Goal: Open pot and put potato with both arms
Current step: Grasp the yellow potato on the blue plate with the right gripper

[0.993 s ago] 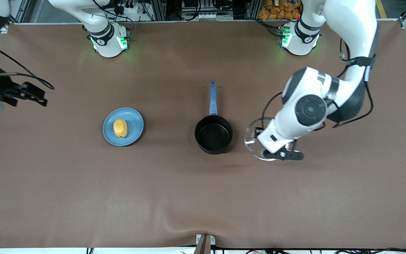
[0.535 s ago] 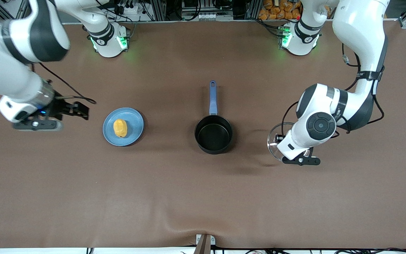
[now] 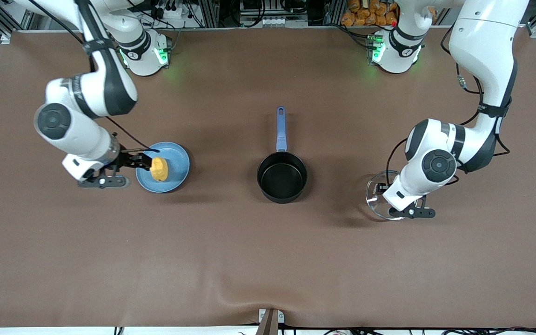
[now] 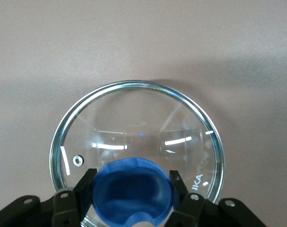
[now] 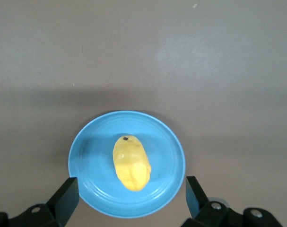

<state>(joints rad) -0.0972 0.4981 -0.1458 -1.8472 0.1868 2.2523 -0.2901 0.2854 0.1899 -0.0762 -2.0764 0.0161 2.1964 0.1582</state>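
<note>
My right tool [image 5: 129,201], spread wide, hangs over the potato [image 5: 131,162], fingers flanking its long axis; my left tool [image 4: 134,189] pinches the lid's knob [image 4: 133,193].

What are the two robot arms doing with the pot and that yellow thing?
The pot sits open in the middle of the table. The left gripper is shut on the blue knob of the glass lid and holds it toward the left arm's end of the table, beside the pot. The right gripper is open above the potato, which lies on the blue plate. The potato is not yet picked up or in the pot.
</note>
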